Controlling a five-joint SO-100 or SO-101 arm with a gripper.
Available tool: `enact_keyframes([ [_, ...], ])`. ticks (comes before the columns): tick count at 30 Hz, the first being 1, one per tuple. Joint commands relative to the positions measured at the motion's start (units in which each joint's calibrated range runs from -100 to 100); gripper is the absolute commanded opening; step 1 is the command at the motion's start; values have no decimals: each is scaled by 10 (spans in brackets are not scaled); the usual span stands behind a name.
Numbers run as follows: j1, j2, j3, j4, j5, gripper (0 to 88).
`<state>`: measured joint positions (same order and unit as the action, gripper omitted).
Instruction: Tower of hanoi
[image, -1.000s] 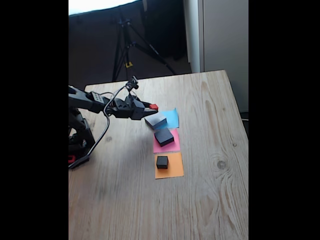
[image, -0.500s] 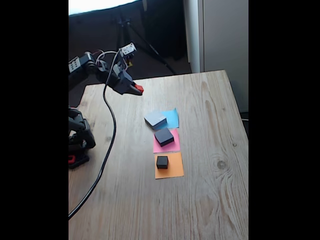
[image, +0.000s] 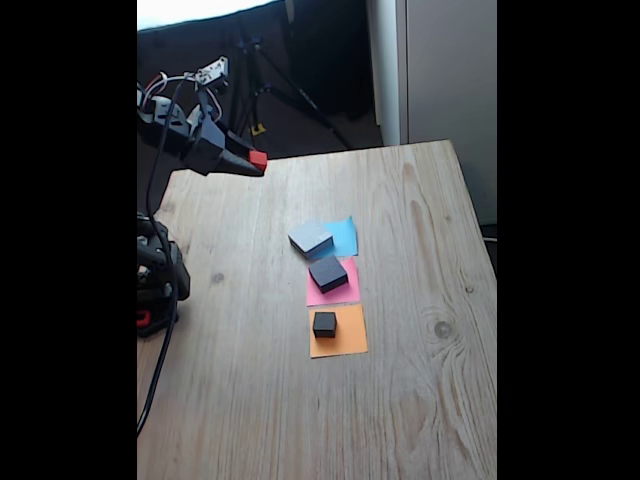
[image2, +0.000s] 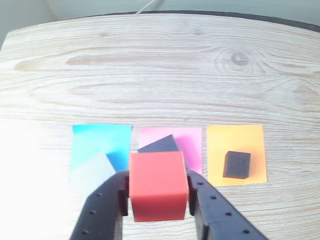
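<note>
The tool (image2: 159, 197) pinches the tiny red cube (image2: 158, 185) between its two fingers, raised well above the table (image: 400, 400) — in the fixed view the cube (image: 258, 159) hangs over the far left corner. On the table lie the grey block (image: 310, 238) on blue paper, the medium black block (image: 327, 272) on pink, and the small black cube (image: 324, 324) on orange.

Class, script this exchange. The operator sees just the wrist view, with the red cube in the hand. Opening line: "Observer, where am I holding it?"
Observer: The hand holds the red cube raised clear of the table, by its far left corner in the fixed view.
Operator: The cube hides the medium block.
Observer: The medium black block sits on the pink square.
Operator: The grey one's washed out.
Observer: The grey block overhangs the blue square onto wood.
</note>
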<state>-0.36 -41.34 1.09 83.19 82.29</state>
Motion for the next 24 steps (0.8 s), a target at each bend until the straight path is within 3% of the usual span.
enact_keyframes([
  [1, 68, -20, 13, -37, 45, 31],
  [10, 170, -26, 114, -130, 107, 30],
  [19, 215, -46, 225, -176, 145, 28],
  [24, 227, -56, 362, -284, 157, 29],
])
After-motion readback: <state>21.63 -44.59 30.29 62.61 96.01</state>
